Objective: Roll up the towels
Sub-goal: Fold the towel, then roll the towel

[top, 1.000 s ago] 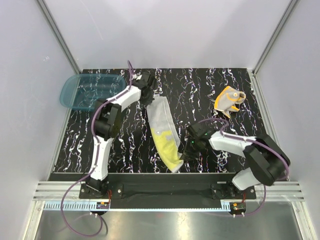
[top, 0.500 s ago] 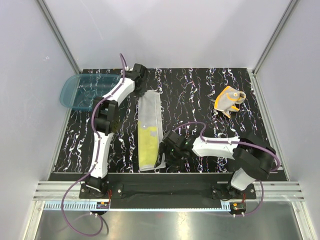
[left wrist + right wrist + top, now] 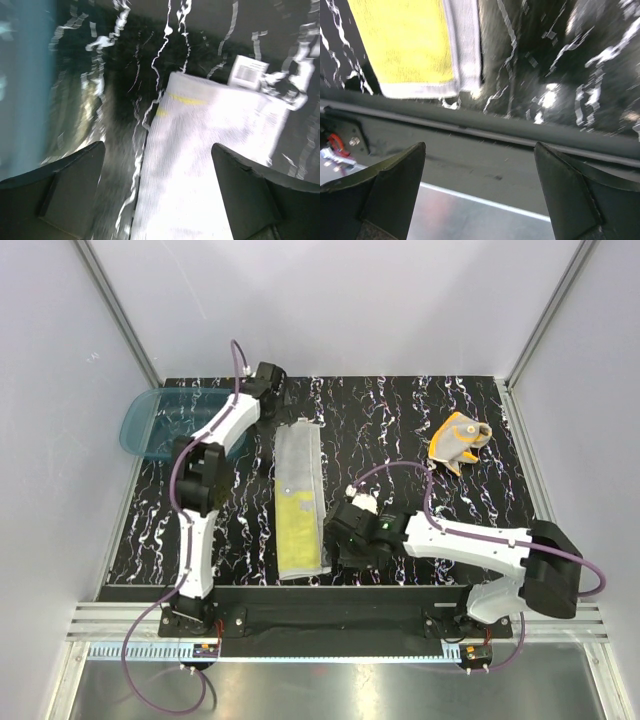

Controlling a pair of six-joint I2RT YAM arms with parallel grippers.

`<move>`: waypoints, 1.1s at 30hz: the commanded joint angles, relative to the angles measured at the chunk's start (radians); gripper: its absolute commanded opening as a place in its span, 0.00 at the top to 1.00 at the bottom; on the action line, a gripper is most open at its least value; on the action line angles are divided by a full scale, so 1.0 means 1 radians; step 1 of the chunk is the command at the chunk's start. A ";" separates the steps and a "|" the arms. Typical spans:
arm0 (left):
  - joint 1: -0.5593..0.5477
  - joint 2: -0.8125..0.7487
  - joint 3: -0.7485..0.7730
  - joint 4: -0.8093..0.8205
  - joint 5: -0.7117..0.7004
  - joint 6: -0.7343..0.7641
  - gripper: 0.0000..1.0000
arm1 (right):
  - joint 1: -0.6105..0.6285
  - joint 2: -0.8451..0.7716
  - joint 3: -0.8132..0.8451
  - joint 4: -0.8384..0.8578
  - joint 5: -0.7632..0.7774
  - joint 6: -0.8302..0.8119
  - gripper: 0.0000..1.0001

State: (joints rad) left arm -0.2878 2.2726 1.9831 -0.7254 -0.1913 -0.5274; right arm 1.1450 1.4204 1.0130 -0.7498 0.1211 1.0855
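The pale yellow towel [image 3: 299, 502] lies flat as a long strip running away from me, grey-beige at the far half and yellow at the near half. My left gripper [image 3: 271, 397] hovers open just beyond its far end; in the left wrist view that grey-white end [image 3: 200, 150] with its label [image 3: 247, 74] lies between and ahead of the open fingers [image 3: 75, 185]. My right gripper [image 3: 345, 555] stands open beside the towel's near right corner [image 3: 405, 45], holding nothing. The orange towel [image 3: 458, 440] lies crumpled at the back right.
A translucent teal basin [image 3: 170, 425] stands at the back left, close to the left arm, and its blurred wall [image 3: 20, 75] shows in the left wrist view. The table's front edge and metal rail [image 3: 485, 200] lie under the right gripper.
Both grippers have opened and let go of the yellow towel. It swung from a slant into a straight flat strip. The left gripper drew back-left, the right one moved left.
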 commanded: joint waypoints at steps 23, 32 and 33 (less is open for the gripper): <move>-0.263 -1.294 -1.544 0.595 0.309 -0.238 0.37 | -0.191 0.136 -0.341 0.794 -0.334 -0.073 0.29; -0.309 -1.274 -1.630 0.632 0.320 -0.278 0.53 | -0.188 0.161 -0.410 0.903 -0.374 -0.004 0.34; -0.316 -1.280 -1.642 0.633 0.316 -0.283 0.55 | -0.182 0.160 -0.416 0.908 -0.379 0.004 0.35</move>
State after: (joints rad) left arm -0.5892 0.9970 0.3656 -0.1574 0.1093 -0.7856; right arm 0.9527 1.5600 0.6277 0.1184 -0.2356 1.0531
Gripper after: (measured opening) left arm 0.467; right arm 0.657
